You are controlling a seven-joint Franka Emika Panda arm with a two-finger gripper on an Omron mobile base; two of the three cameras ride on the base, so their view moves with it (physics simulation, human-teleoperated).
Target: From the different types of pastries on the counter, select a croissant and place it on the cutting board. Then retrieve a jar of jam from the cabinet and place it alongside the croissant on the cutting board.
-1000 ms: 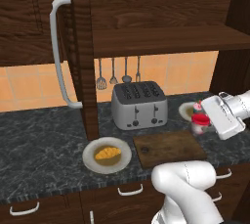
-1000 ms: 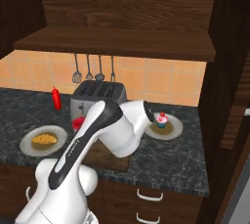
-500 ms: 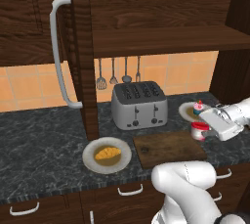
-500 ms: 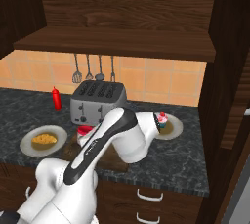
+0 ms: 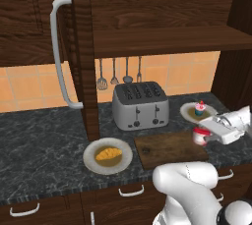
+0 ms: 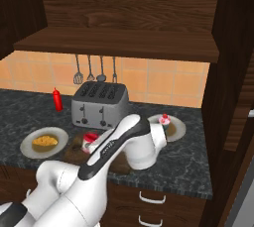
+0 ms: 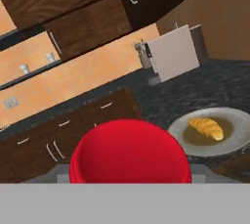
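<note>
place: home kitchen | evidence: dark marbled stone counter, silver four-slot toaster, hanging steel utensils, dark wooden wall cabinet

Silver toaster at back wall, utensils hung above; red bottle, perhaps ketchup, beside it.

White arm with dark joints, on a driving base

The arm is made of thick, rounded, glossy white segments, smooth as moulded shells. In the left base view a dark grey-black joint shows at the lower right, between white parts, with a thin dark seam where the shells meet. In the right base view a long dark stripe runs along the inner side of the forearm, and a black band shows at the lower left edge. The hand is a boxy white block with grey shaded faces. No cables or screws are visible.
</note>
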